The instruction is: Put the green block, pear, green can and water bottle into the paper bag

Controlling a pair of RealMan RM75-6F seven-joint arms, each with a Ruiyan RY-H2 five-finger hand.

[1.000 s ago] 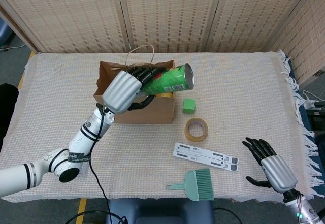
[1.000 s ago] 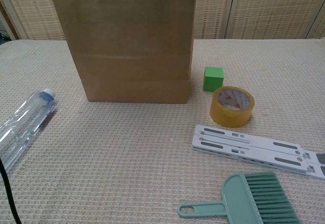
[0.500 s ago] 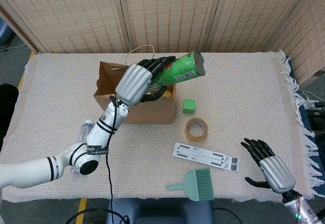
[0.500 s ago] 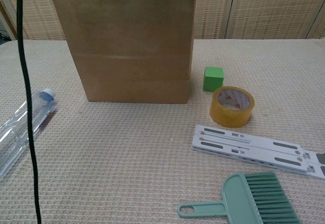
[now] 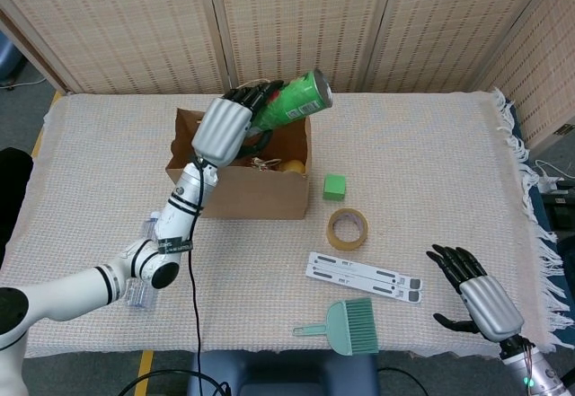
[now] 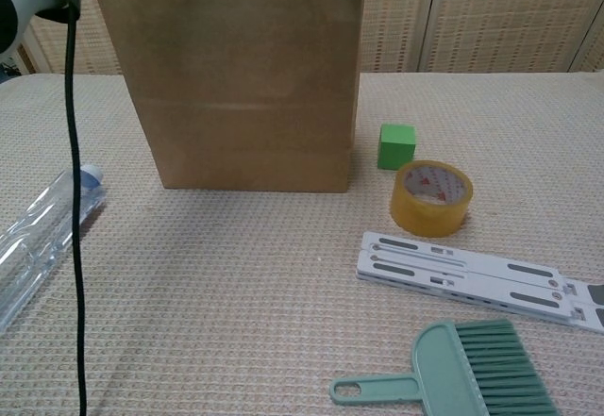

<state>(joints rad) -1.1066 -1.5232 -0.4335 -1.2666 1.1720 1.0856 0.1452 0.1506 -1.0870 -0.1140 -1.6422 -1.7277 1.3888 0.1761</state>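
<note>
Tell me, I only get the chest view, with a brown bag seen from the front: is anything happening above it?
Observer: Yes. The left hand holds the green can tilted over the open top of the bag.
Operator: Is anything inside the bag?
Observer: A yellowish fruit, likely the pear, lies inside.
Operator: And the other hand?
Observer: The right hand is low on the right, fingers apart, holding nothing.
</note>
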